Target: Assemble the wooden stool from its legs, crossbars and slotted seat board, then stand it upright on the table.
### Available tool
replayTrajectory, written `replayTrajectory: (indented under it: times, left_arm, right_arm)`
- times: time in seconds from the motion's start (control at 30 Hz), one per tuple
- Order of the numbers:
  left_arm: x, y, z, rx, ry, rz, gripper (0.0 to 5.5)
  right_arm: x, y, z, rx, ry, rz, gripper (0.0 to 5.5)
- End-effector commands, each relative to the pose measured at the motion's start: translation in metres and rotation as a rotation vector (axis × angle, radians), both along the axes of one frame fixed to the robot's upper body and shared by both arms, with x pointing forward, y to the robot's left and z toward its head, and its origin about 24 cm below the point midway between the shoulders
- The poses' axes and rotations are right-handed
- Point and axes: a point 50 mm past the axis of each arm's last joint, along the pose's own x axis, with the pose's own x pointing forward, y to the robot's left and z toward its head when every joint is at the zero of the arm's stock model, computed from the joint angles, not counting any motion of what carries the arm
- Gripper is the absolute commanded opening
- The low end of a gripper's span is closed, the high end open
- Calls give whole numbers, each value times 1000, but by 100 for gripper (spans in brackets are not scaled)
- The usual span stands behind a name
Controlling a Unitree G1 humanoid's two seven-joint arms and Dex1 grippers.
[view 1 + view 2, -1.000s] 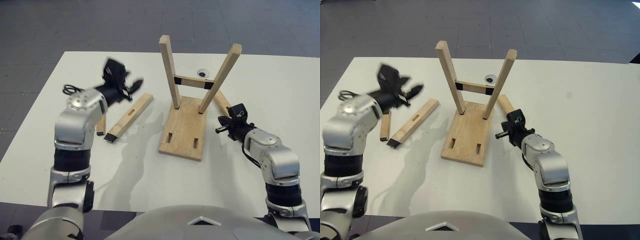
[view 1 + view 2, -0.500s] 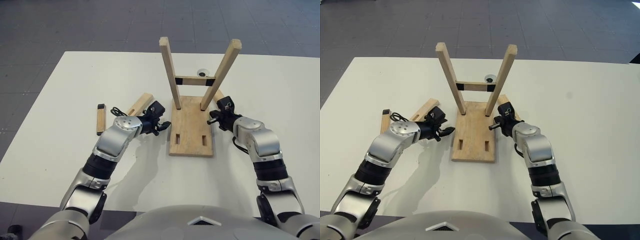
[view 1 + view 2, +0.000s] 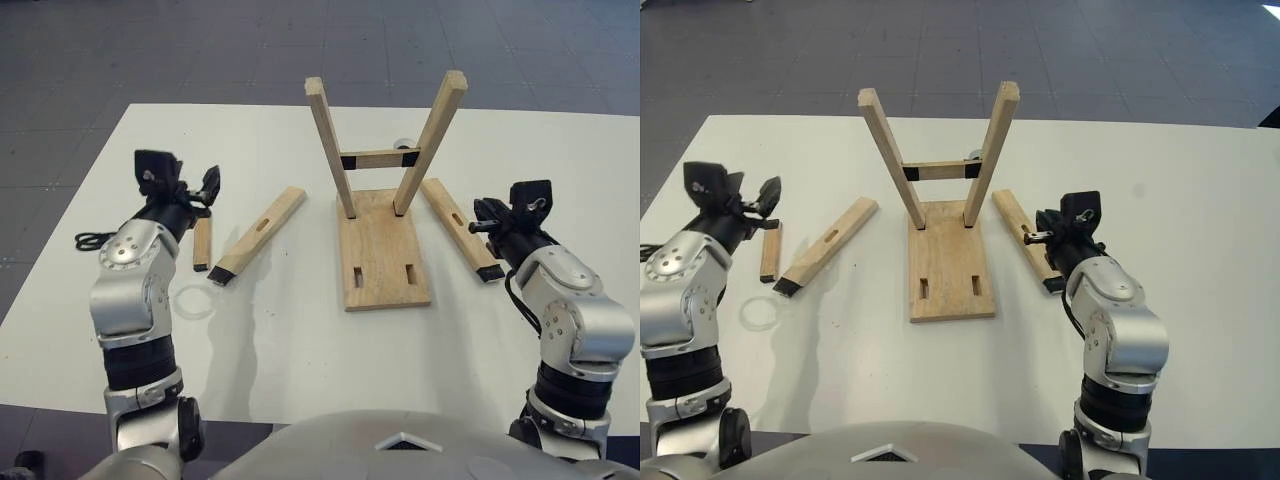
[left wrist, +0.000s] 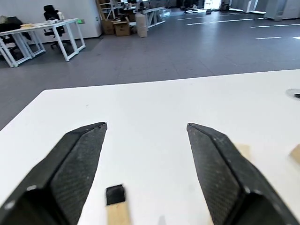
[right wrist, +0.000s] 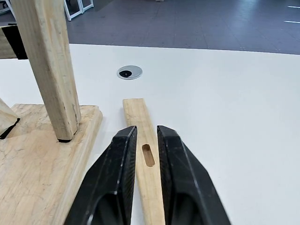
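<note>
The left arm is bent with its elbow low and its forearm raised at the table's [image 3: 300,340] 9 o'clock side. The left claw [image 4: 146,126] points toward 12 o'clock above the short crossbar [image 3: 202,243]. The right arm is folded likewise at 3 o'clock, with the right claw [image 5: 146,130] over the loose slotted leg [image 3: 458,225].

Half a second ago both claws were low beside the seat board's [image 3: 385,260] side edges. Both arms have since drawn outward, away from the board, which lies much as it did.

The left claw is released, its fingers spread wide and grasping nothing. The right claw is clenched to a thin slit and holds nothing; it does not touch the leg below.

The seat board lies flat at the table's centre. Two legs [image 3: 330,150] stand in its 12 o'clock end, joined by a crossbar [image 3: 378,158]. A second loose leg [image 3: 260,232] lies at the board's 9 o'clock.
</note>
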Motion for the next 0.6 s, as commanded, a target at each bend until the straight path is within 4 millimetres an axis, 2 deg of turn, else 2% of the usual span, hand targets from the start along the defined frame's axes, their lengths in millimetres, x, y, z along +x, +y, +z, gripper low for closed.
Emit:
replayTrajectory:
  times: [0.03,0.13,0.3,0.47,0.57,0.6]
  left_arm:
    - [-17,11,-25,12,129,75,320]
    - [-30,6,-44,-13,246,87,320]
    - [-54,17,-68,3,416,177,320]
    - [-64,3,-82,-73,473,186,320]
    - [-67,0,-86,-120,496,196,284]
    - [-68,1,-87,-130,502,202,253]
  right_arm:
    - [-5,1,-2,-8,21,3,75]
    - [-4,5,-2,-5,29,27,75]
    - [-4,11,-3,-1,49,85,75]
    - [0,15,-1,-1,37,114,75]
    - [1,15,0,-2,32,120,77]
    - [2,16,1,-3,30,122,77]
